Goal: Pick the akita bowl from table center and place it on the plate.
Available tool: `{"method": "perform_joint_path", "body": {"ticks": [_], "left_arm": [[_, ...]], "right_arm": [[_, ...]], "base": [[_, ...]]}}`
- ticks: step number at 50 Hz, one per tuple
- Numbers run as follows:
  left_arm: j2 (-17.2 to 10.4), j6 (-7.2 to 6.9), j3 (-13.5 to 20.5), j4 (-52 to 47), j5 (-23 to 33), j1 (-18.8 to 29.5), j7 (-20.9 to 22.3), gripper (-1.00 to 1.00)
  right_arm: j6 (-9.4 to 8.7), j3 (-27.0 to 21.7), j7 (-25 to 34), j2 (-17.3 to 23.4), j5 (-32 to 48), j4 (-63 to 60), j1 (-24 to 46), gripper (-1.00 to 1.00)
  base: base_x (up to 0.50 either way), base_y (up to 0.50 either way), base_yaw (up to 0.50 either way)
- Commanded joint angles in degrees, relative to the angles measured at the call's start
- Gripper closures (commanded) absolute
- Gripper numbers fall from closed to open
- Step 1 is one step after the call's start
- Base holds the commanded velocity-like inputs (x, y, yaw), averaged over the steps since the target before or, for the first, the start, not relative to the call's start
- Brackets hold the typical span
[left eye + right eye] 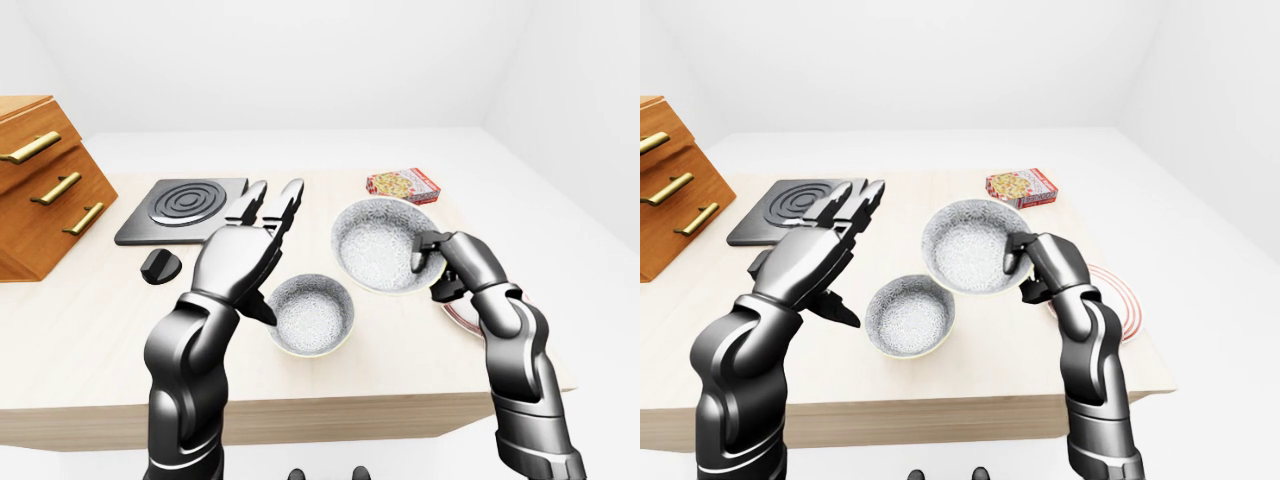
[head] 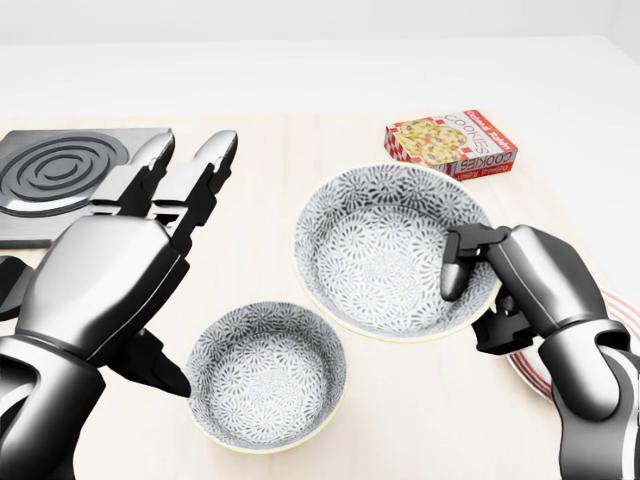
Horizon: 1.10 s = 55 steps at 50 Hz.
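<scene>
- Nearest my cameras is my left hand (image 2: 110, 270), raised over the table (image 1: 90, 330) with its fingers stretched wide and holding nothing; its thumb points toward the small patterned bowl (image 2: 265, 375) just beside it.
- My right hand (image 2: 520, 285) is clamped on the right rim of the akita bowl (image 2: 385, 250), one finger hooked inside the wall and the rest underneath, as far as I can tell.
- The akita bowl is tilted toward me and looks lifted off the table, between the small bowl and the plate (image 1: 1118, 300), which shows its red rings to the right, partly hidden by my wrist.
- I judge the bowl rigid, glazed and slippery, probably breakable; held at one edge it will want to pivot, so I'd keep the rim pinch deep and firm.
- Farther out: the cookie box (image 2: 452, 142), the stove burner (image 1: 183, 208) and the wooden drawers (image 1: 40, 190).
</scene>
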<state>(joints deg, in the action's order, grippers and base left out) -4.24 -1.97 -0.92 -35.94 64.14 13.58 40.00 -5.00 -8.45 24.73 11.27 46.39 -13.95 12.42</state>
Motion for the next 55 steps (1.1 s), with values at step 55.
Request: {"method": "perform_joint_path", "body": {"ticks": [55], "left_arm": [[0.3, -3.03, -0.6, 0.3, -3.1, -3.2, 0.0, -1.00]], "right_arm": [[0.00, -22.3, -12.3, 12.7, -19.7, 17.1, -8.8, 1.00]], "base": [[0.00, 0.00, 0.00]]}}
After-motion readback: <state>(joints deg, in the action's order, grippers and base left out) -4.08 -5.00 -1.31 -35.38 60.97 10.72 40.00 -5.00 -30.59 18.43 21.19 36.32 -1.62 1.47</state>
